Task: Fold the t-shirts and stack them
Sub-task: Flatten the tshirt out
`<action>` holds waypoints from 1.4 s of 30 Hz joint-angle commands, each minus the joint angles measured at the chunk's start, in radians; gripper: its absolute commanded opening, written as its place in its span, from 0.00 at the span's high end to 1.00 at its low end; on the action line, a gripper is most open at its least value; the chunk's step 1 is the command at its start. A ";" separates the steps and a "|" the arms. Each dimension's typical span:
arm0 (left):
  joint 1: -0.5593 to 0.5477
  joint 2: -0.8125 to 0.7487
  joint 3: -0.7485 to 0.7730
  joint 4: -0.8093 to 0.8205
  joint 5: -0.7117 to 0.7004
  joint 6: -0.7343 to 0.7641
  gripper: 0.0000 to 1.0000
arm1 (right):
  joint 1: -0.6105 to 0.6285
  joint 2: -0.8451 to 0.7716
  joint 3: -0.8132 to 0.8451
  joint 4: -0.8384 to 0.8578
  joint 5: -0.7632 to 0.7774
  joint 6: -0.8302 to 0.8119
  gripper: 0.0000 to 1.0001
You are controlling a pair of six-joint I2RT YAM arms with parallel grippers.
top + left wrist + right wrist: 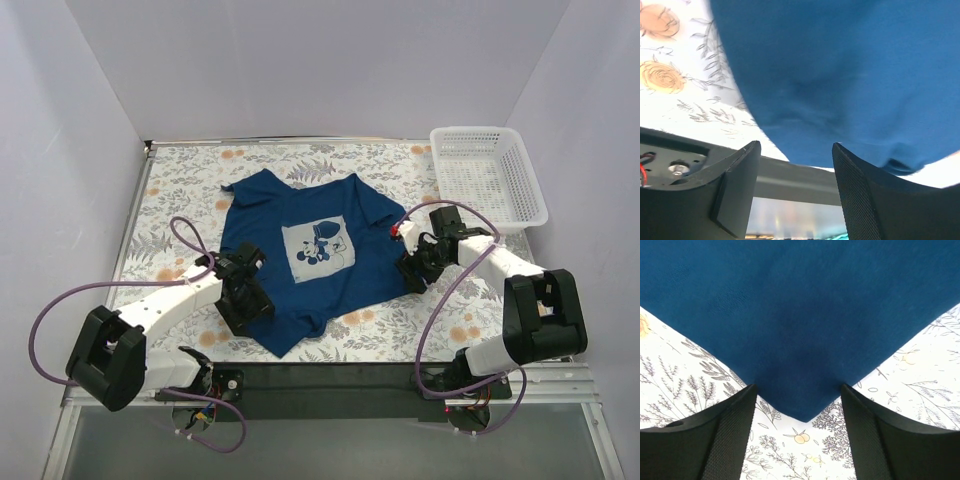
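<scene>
**A:** Well, how does the left gripper point(796, 155) stand?

**B:** Its jaws are partly apart with nothing pinched. The navy t-shirt point(840, 75) has its edge running across the gap just ahead of the fingers point(737, 185), and the cloth bunches against one of them. To the other side of that edge there is bare floral table point(685, 100).

**A:** And the right gripper point(799, 395)?

**B:** Much the same — jaws roughly half apart, not closed on anything. A pointed corner of the shirt reaches in between them, its tip lying flat, with open tablecloth on either side of the corner.

**A:** What about room around them?

**B:** From above, the shirt lies spread print-up between the two tools. A white basket point(490, 175) sits beyond the right one — well apart from the cloth.
</scene>
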State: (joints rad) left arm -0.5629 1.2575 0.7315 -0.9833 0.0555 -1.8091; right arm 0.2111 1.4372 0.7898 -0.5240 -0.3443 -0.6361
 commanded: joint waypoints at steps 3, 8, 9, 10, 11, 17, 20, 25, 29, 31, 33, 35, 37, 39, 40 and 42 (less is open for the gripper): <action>-0.014 -0.004 -0.084 0.049 0.049 -0.030 0.47 | -0.003 0.051 0.011 -0.007 0.037 -0.017 0.40; -0.026 0.072 -0.104 0.132 0.050 -0.026 0.79 | -0.003 0.060 0.006 -0.013 0.037 -0.040 0.58; -0.026 0.075 -0.101 0.130 0.043 -0.025 0.93 | -0.003 0.051 0.008 -0.034 0.033 -0.048 0.65; -0.025 0.075 -0.098 0.127 0.040 -0.018 1.00 | -0.006 0.043 0.006 -0.047 0.033 -0.074 0.81; -0.026 0.062 -0.092 0.117 0.024 -0.016 1.00 | -0.009 0.032 0.008 -0.059 0.036 -0.086 0.90; -0.026 -0.073 -0.066 -0.009 -0.034 -0.041 1.00 | -0.051 -0.092 -0.029 -0.192 0.116 -0.276 0.99; -0.025 -0.150 -0.029 -0.107 -0.033 -0.061 1.00 | -0.084 -0.156 -0.055 -0.244 0.169 -0.364 0.99; -0.025 -0.274 0.080 -0.288 -0.039 -0.084 1.00 | -0.118 -0.216 -0.109 -0.323 0.195 -0.470 0.99; -0.025 -0.358 0.160 -0.400 -0.042 -0.119 1.00 | -0.128 -0.254 -0.129 -0.447 0.156 -0.586 0.99; -0.023 -0.410 0.177 -0.413 -0.036 -0.110 1.00 | -0.130 -0.271 -0.133 -0.452 0.163 -0.600 0.99; -0.025 -0.464 0.143 -0.411 0.015 -0.127 1.00 | -0.142 -0.288 -0.107 -0.465 0.162 -0.602 0.95; -0.023 -0.483 0.114 -0.413 0.038 -0.124 1.00 | -0.150 -0.300 -0.072 -0.478 0.134 -0.597 0.77; -0.023 -0.497 0.095 -0.401 0.052 -0.115 1.00 | -0.154 -0.310 0.004 -0.502 0.104 -0.577 0.57; -0.025 -0.503 0.115 -0.361 0.075 -0.082 0.93 | -0.157 -0.311 0.061 -0.510 0.050 -0.554 0.45; -0.025 -0.503 0.132 -0.315 0.078 -0.053 0.69 | -0.159 -0.308 0.124 -0.507 0.028 -0.522 0.43; -0.025 -0.515 0.192 -0.246 0.090 -0.010 0.51 | -0.159 -0.281 0.184 -0.496 -0.048 -0.481 0.38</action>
State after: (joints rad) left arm -0.5854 0.7593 0.8524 -1.3033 0.1020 -1.8717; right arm 0.0578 1.1522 0.8593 -0.9920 -0.2779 -1.1007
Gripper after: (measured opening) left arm 0.417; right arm 0.602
